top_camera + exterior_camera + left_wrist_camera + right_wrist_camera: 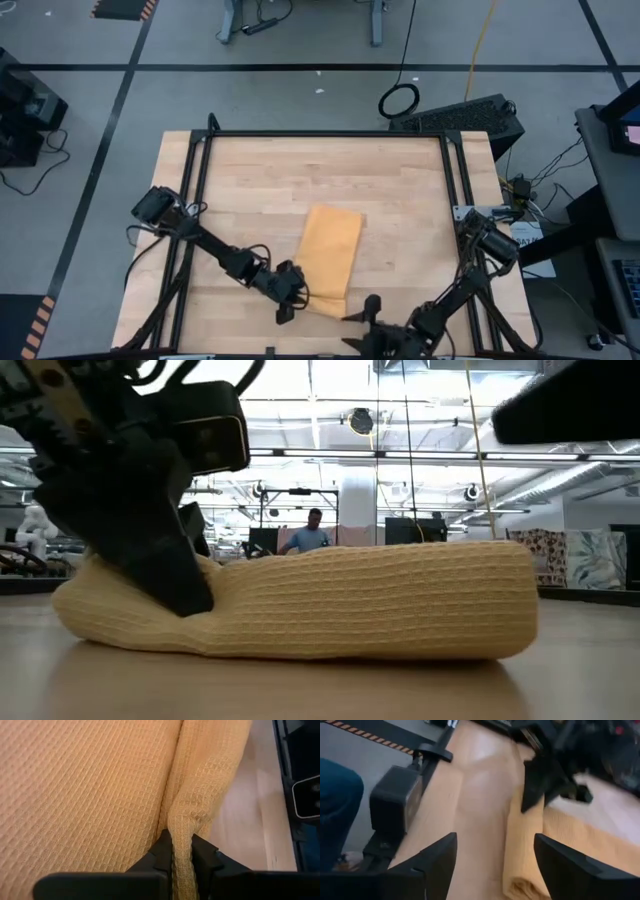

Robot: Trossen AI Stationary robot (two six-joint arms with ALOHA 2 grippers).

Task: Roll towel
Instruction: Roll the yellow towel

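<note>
From above, the towel point(331, 258) lies folded into a long strip on the wooden table point(400, 190), near its front-middle. Its long axis runs from the table's front edge toward the back, leaning slightly to the right as it goes away. The left gripper point(297, 290) sits at the towel's near left corner, touching the cloth. The right gripper point(362, 310) hovers just beside the near right corner, fingers pointing toward the towel.

At table height, the towel point(350, 600) appears as a thick waffle-weave bundle, lying flat on the table point(320, 690). The left gripper point(150, 540) comes down onto its left end, pressing into the cloth. Far behind, a person point(310, 532) stands in the room.

The left wrist camera shows the left gripper point(182, 851) closed tightly on a raised fold of the towel point(90, 790), the cloth pinched between the two fingers point(162, 851).

The right wrist camera shows the right gripper point(495, 865) spread wide and holding nothing, the towel's point(570, 840) edge and bare table point(480, 795) between its fingers point(437, 862). The left gripper point(545, 782) grips the towel beyond.
</note>
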